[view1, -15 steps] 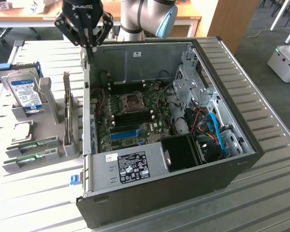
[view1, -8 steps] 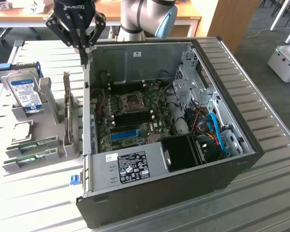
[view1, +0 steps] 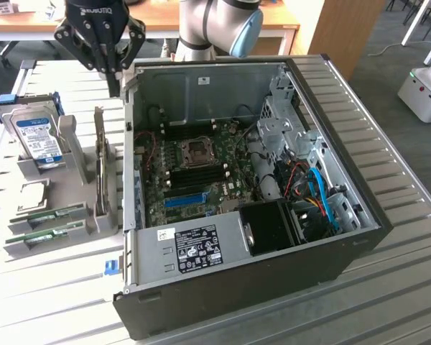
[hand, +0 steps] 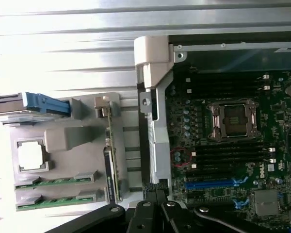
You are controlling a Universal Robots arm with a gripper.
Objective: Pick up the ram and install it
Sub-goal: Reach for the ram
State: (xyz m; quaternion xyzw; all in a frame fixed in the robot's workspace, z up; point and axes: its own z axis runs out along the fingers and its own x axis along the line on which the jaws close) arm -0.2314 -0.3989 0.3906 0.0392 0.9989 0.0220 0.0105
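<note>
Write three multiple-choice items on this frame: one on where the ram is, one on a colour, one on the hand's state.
1. Where are the two ram sticks, relative to the case?
A) in the grey holder beside it
B) inside it
C) on top of it

2. The long slot on the board is:
A) red
B) blue
C) white

3. The hand is:
A) open around a stick
B) shut on a stick
C) shut, holding nothing

Key:
1 A: both green sticks lie side by side in the holder, outside the case.
2 B: it stands out blue among the dark slots.
3 C: it hangs closed up near the case's corner with nothing in it.
</note>
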